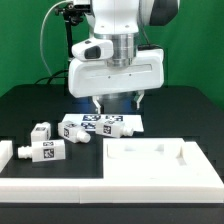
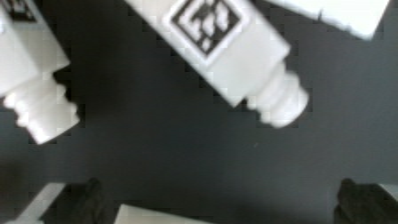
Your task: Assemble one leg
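Observation:
Several stubby white legs with black-and-white tags lie on the black table at the exterior view's left: one (image 1: 42, 131), one (image 1: 46, 152) and one (image 1: 72, 131). My gripper (image 1: 118, 101) hangs open and empty above the table, just behind them and over the marker board (image 1: 128, 122). In the wrist view one tagged leg (image 2: 222, 45) lies slantwise ahead of my gripper (image 2: 217, 203), with a second white leg (image 2: 32, 82) beside it. Both dark fingertips (image 2: 71, 203) stand far apart with a white corner showing between them, clear of the legs.
The large flat white panel with raised rim (image 1: 190, 172) lies at the front on the exterior view's right. A long white rail (image 1: 50, 187) runs along the front. A white corner (image 2: 178, 215) shows between the fingers in the wrist view. A green backdrop stands behind.

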Robot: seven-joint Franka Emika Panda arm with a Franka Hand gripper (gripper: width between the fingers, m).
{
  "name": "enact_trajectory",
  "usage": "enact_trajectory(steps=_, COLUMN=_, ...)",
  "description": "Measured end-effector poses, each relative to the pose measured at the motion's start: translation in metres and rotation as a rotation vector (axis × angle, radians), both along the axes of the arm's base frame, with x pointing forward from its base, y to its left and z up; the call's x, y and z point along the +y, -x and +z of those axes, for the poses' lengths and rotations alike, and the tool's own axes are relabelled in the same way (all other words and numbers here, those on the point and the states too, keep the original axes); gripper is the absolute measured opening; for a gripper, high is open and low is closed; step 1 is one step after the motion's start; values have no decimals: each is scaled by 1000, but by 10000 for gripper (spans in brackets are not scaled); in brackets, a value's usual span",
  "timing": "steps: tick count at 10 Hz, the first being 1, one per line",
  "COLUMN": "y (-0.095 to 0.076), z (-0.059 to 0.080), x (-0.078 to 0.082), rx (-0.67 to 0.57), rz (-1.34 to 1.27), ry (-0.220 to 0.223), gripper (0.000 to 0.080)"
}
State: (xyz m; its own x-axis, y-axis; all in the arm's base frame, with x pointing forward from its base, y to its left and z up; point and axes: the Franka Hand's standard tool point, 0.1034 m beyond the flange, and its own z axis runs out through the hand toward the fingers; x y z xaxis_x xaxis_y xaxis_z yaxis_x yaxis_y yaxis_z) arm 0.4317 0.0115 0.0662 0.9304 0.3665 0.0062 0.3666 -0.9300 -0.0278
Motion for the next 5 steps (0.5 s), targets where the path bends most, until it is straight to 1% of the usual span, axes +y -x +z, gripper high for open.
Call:
enact_trajectory(steps=1, y=10, z=-5, x=-3, rx=-14, rz=74, ry=6, gripper=648)
enact_trajectory(steps=3, y=10, z=-6, x=-2, rx=-6, rz=53, ry=5, gripper=648)
enact_trajectory(steps=4, y=11, z=-8, x=-3, rx=-8, rz=76, ry=8, gripper=648)
enact_trajectory(steps=5, y=12, z=-16, x=-4, rx=-29, rz=170, ry=19, gripper=648)
